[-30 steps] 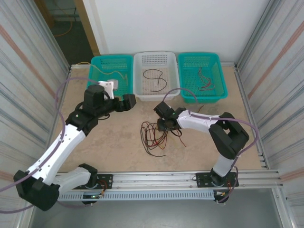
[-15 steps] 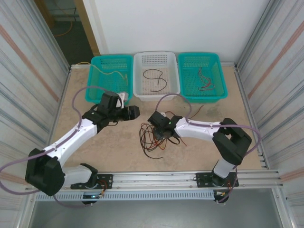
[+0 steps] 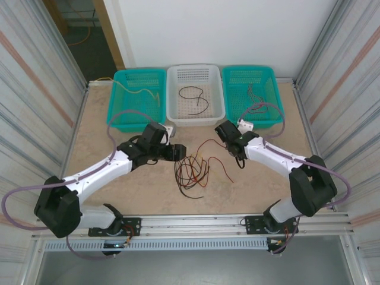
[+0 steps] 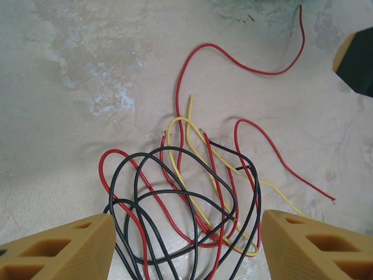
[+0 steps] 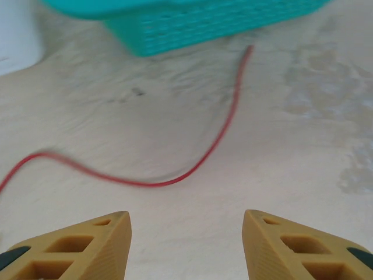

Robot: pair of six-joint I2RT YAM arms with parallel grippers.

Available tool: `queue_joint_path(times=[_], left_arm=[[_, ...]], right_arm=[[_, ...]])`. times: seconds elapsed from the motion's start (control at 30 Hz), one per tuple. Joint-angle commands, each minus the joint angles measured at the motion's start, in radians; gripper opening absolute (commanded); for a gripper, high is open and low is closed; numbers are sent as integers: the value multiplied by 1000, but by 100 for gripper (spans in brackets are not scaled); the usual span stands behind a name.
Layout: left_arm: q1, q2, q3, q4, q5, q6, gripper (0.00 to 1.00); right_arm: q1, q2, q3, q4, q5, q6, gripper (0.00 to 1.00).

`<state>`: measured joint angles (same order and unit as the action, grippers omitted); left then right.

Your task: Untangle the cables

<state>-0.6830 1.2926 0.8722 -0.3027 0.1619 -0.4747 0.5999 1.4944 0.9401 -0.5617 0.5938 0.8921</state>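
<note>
The cables (image 3: 193,172) lie on the table (image 3: 119,190) between the two arms, well short of the baskets. In the left wrist view they are seen as a loose tangle (image 4: 186,198) of red, yellow and black loops crossed over one another.

Two things have just been changed. The left gripper (image 3: 178,152) has been brought down from beside the left basket (image 3: 113,119) to the tangle's left edge. Its jaws are set wide, with the near loops lying between the fingers (image 4: 58,248), and nothing is pinched.

The right gripper (image 3: 222,130) has been drawn off the tangle, over which it stood half a second ago, and is now placed near the right basket (image 3: 264,123). Its jaws are held moderately apart and nothing is carried between its fingers (image 5: 76,245). A red cable (image 5: 215,146) is left flat on the table ahead of it, one end close to the basket wall. From above, that strand (image 3: 208,142) is seen stretched out of the heap toward the right gripper.

It is judged that one red end has been teased free and let go, so the heap is loosened but not yet separated. A fresh grip is probably needed next, and a whole bundle could easily be dragged along with one strand.
</note>
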Motion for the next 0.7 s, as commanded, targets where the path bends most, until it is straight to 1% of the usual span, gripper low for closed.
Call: queue_joint_path(times=[0.0,0.1,0.2,0.5,0.57,0.67], left_arm=[[-26,-22,21,-3,-60,37,67],[-41,-38,9,10,-73,41,67],[-49,-44,3,10,-80,38,67],[-50,-58,2,13,-81,37,66],[-50,-58,4,10,-80,41,66],[-50,-61,8,2,-82,44,66]], right_arm=[[-40,36,-38,90,-4,69,53],[-83,61,-62,179,-58,67,52],[-105,108,-55,217,-76,68,51],[-126,218,-36,282,-110,88,50],[-128,240,-29,287,-116,82,47],[-128,252,-35,283,-127,85,37]])
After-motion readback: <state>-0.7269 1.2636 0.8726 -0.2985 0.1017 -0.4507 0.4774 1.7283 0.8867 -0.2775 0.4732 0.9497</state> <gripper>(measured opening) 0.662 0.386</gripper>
